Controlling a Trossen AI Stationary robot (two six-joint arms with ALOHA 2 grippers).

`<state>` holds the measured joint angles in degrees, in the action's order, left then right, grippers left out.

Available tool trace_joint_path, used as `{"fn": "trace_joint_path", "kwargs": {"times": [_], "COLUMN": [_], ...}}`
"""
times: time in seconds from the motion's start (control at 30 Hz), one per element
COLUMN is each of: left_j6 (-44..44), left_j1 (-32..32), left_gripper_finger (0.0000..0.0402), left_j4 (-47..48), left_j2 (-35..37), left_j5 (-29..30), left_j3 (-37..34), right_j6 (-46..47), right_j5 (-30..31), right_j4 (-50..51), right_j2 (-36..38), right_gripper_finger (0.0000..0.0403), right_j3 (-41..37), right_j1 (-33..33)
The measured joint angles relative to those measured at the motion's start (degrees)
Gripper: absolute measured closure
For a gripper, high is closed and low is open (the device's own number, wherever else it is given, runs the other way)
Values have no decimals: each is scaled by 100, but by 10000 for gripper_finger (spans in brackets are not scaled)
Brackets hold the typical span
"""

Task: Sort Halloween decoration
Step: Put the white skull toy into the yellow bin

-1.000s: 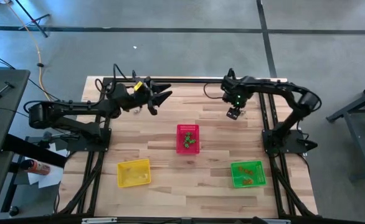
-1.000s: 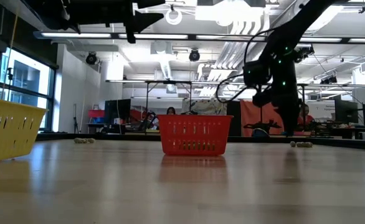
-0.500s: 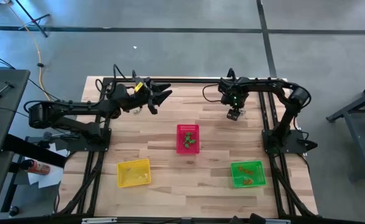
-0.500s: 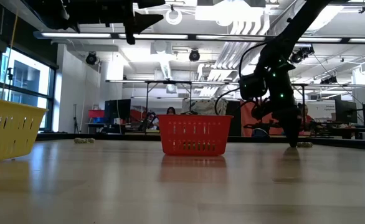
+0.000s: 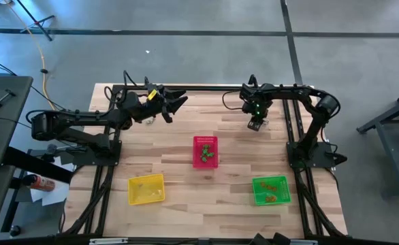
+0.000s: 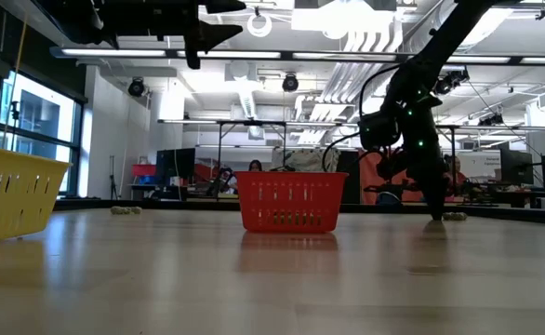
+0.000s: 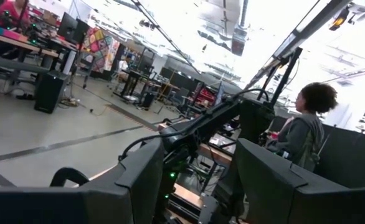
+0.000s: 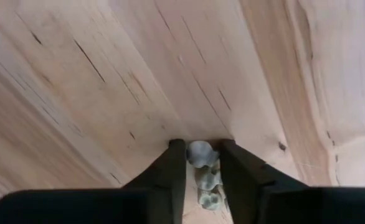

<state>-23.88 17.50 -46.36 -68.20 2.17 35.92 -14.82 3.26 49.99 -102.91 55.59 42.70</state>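
Inside the green basket lie orange trinkets; green ones fill the red basket.

Table: pale planked wood, smooth with a faint sheen and dark grain streaks. Red basket, yellow basket and green basket: perforated plastic mesh. Trinket: pale, lumpy, matt; right gripper fingers matt black.

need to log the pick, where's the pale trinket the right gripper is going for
The pale trinket lies on the table's far right part, between the fingertips of the right gripper, beyond the red basket.
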Motion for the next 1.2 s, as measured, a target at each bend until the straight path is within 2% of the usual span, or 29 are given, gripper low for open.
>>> {"fn": "trace_joint_path", "kwargs": {"times": [0.23,0.5,0.77,0.97,1.2], "left_j6": [0,0,61,57,298], "left_j1": [0,0,11,50,55], "left_gripper_finger": [211,211,211,211,211], "left_j4": [1,10,19,21,21], "left_j2": [0,0,0,0,0], "left_j5": [0,0,0,0,0], "left_j3": [-2,-4,-4,-4,-4], "right_j6": [235,235,297,503,1031], "right_j5": [-31,-160,-298,-1158,-2617], "right_j4": [-29,-52,-389,-818,-1820], "right_j2": [0,54,610,979,1361], "right_gripper_finger": [366,367,367,367,367], "right_j3": [0,-15,-28,-26,-26], "right_j1": [2,7,7,6,-8]}}
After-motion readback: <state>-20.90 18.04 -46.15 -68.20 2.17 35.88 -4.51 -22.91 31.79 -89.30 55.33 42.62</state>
